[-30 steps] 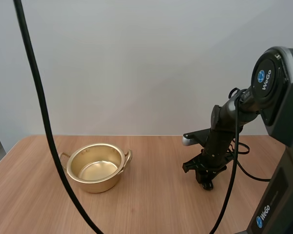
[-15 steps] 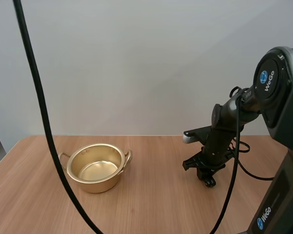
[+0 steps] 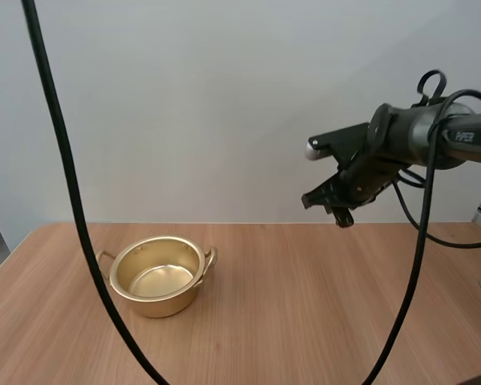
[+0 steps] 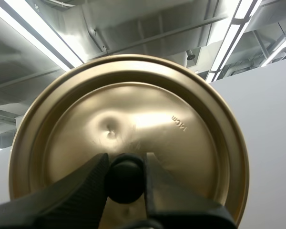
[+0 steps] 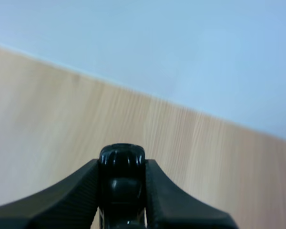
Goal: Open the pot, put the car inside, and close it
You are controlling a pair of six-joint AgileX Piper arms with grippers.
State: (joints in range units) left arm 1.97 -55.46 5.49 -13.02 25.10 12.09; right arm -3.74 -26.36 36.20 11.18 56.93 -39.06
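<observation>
Car, small, black and probably hard plastic, sits pinched between the two fingers of the right gripper, a ribbed, tyre-like part poking out past the tips. It looks light and stiff, so weight should be no trouble. Rolling is the likelier risk: if the fingers bear on wheels and not on the body, it could turn in the grasp or run off once let go. A hold across the body's sides seems safest, but how much of the body the fingers cover cannot be told.

In the high view the right gripper hangs in the air well above the table, at about 2 o'clock from the pot and well apart from it. The pot stands open and empty, its handles at roughly 9 and 3 o'clock.

The lid is off, carried by the left gripper, whose fingers clamp its black knob. It looks like thin, smooth metal, light but slippery at the rim, so the knob is the right place to hold it, though it may swing about that point.
</observation>
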